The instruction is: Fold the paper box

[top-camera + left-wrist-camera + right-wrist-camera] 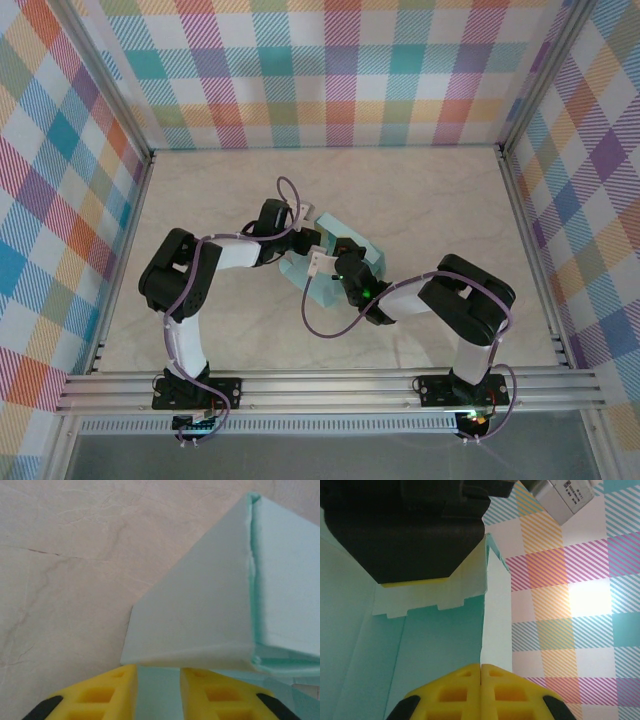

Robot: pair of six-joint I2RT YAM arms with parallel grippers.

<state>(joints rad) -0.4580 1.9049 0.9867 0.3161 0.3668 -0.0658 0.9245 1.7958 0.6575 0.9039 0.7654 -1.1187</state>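
**Left tool (159,672).** The two yellow fingers (117,692) stood apart, with an open gap between them. Pale mint card of the paper box (200,615) showed in that gap. Whether the card touched either finger could not be told.
- Directly ahead of the tool, a folded panel of the box rose off the beige marbled tabletop (65,580).
- Ahead and to the tool's right, a creased corner joined that panel to a second, more upright one.
- Ahead and to the tool's left lay the tabletop surface.

**Box position.** In the overhead view, the box sat between the two wrists, near the middle of the tabletop, and the arms partly covered it.

**Right tool (481,667).** The yellow fingers (450,695) were pressed together and clamped on the thin edge of an upright box panel. That panel ran straight ahead from the seam between the fingertips.
- To the tool's left lay the deeper mint interior of the box, with a notched flap (430,600) ahead.
- A black housing (410,525) with a yellow lower edge stood ahead and to the left, against that flap.
- To the tool's right stood the plaid wall (570,605).
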